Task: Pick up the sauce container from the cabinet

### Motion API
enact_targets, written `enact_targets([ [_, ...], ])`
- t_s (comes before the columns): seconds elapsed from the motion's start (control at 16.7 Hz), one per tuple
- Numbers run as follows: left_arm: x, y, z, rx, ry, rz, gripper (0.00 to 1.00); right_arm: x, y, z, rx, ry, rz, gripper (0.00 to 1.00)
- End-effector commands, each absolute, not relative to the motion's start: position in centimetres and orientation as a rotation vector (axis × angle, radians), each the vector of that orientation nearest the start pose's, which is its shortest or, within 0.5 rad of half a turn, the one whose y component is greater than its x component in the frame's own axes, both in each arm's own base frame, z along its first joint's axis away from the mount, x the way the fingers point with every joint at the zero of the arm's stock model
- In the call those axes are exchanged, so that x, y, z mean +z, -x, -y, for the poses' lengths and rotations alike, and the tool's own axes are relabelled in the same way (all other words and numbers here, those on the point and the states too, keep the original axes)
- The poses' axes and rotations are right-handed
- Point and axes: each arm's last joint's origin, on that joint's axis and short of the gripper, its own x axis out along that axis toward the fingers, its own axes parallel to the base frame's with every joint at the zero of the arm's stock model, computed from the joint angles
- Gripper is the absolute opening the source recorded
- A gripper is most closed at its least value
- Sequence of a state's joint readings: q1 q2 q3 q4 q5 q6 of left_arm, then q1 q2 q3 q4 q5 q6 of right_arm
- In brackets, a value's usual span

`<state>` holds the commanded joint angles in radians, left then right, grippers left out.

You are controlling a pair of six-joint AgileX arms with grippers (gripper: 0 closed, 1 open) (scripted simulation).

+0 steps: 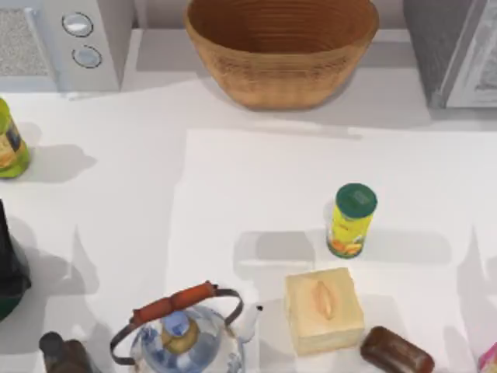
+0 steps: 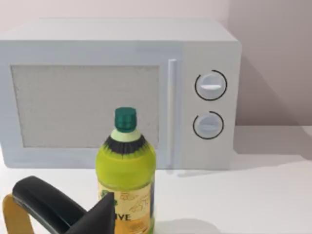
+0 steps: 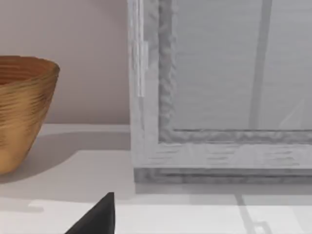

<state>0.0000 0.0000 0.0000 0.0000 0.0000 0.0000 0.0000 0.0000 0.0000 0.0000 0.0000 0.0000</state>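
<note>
The sauce container is out of view. The cabinet (image 1: 458,50) stands at the table's back right corner, a grey box with a framed pane front. The right wrist view faces that front (image 3: 219,97) from close by; its door looks closed and I can make out nothing behind the pane. A dark part of my right gripper (image 3: 97,217) shows low in that view, short of the cabinet. A dark part of my left gripper (image 2: 97,217) shows in front of the yellow-green bottle (image 2: 126,180), facing the microwave (image 2: 117,92).
A woven basket (image 1: 281,48) sits at the back centre, left of the cabinet. The microwave (image 1: 62,39) is back left, the bottle (image 1: 9,144) at the left edge. Mid-table stands a yellow can with a green lid (image 1: 352,220). Along the front lie a kettle (image 1: 182,334), a pale block (image 1: 322,308) and a brown bar (image 1: 396,351).
</note>
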Motion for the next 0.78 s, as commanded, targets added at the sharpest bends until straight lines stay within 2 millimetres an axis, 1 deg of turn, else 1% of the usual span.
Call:
enact_targets([
  [0.18, 16.0, -10.6, 0.1, 0.0, 0.0, 0.0, 1.0, 16.2, -10.6, 0.1, 0.0, 0.0, -0.004, 1.0],
  [0.3, 16.0, -10.6, 0.1, 0.0, 0.0, 0.0, 1.0, 17.5, -10.6, 0.0, 0.0, 0.001, -0.02, 1.0],
  [0.36, 16.0, -10.6, 0.1, 0.0, 0.0, 0.0, 1.0, 18.5, -10.7, 0.0, 0.0, 0.001, -0.03, 1.0],
  [0.42, 16.0, -10.6, 0.1, 0.0, 0.0, 0.0, 1.0, 19.8, -10.8, -0.1, 0.0, 0.002, -0.04, 1.0],
  [0.54, 16.0, -10.6, 0.1, 0.0, 0.0, 0.0, 1.0, 23.2, -11.2, -0.2, -0.001, 0.004, -0.05, 1.0],
  [0.66, 16.0, -10.6, 0.1, 0.0, 0.0, 0.0, 1.0, 27.4, -12.0, -0.4, -0.002, 0.005, -0.05, 1.0],
  [0.78, 16.0, -10.6, 0.1, 0.0, 0.0, 0.0, 1.0, 32.0, -13.2, -0.7, -0.004, 0.005, -0.04, 1.0],
])
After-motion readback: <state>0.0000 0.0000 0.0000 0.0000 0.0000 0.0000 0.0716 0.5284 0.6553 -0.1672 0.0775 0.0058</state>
